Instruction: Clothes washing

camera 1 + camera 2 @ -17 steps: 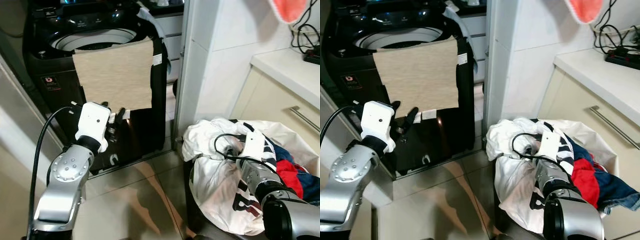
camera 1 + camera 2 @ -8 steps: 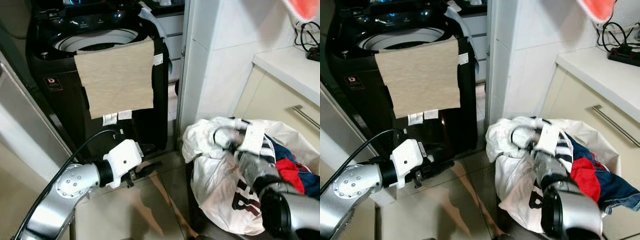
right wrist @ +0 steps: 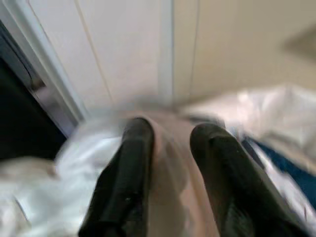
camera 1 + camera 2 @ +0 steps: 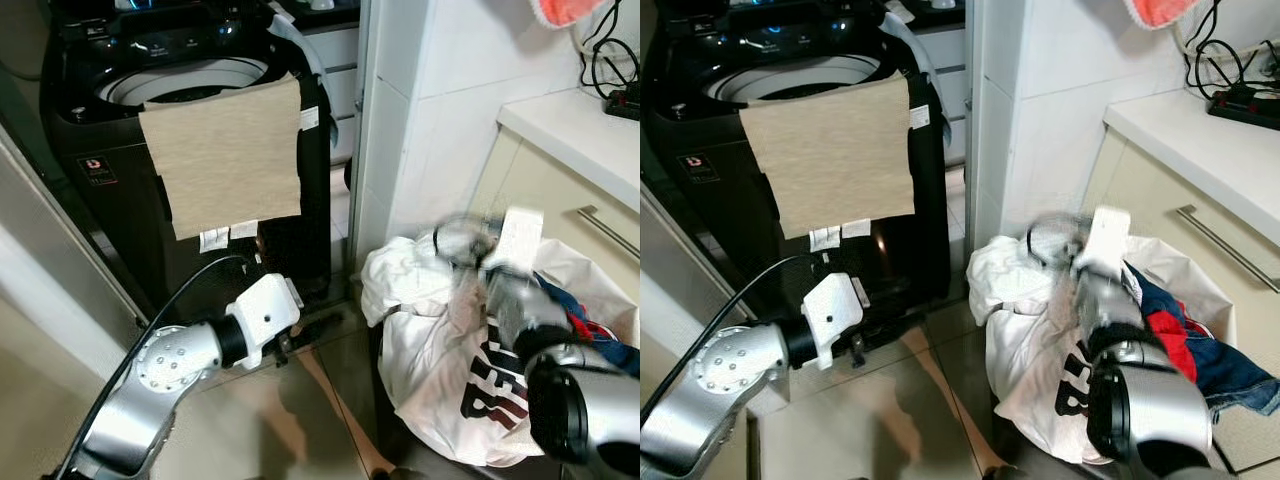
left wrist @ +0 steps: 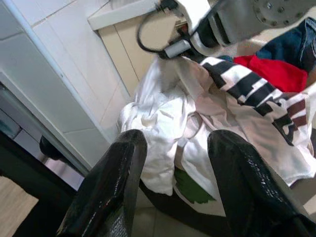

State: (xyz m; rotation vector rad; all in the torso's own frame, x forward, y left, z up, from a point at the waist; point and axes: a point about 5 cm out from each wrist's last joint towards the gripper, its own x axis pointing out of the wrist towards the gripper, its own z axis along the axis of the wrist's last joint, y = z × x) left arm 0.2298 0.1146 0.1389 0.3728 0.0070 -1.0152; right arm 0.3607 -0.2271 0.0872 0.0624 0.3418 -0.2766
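A black top-loading washing machine (image 4: 180, 90) stands at the back left, lid open, with a beige cloth (image 4: 225, 150) draped over its front rim. At the right, a laundry basket holds a pile of clothes (image 4: 440, 350): white garments, a striped one, a red one (image 5: 276, 74) and blue jeans (image 5: 296, 39). My left gripper (image 4: 312, 328) is low, near the floor in front of the machine; it points at the pile and is open and empty (image 5: 173, 143). My right gripper (image 3: 170, 138), blurred, is raised above the pile, shut on a pale white garment (image 4: 465, 300) that hangs from it.
A white tiled pillar (image 4: 420, 120) separates the machine from a cream cabinet with a drawer handle (image 4: 605, 230) and white counter (image 4: 580, 130). Cables lie on the counter at the far right. An orange-pink cloth (image 4: 565, 10) hangs at the top. The floor is glossy tile.
My left arm dropped from the beige cloth's lower edge to near the floor and turned toward the basket. My right gripper rose from the pile, pulling a white garment up.
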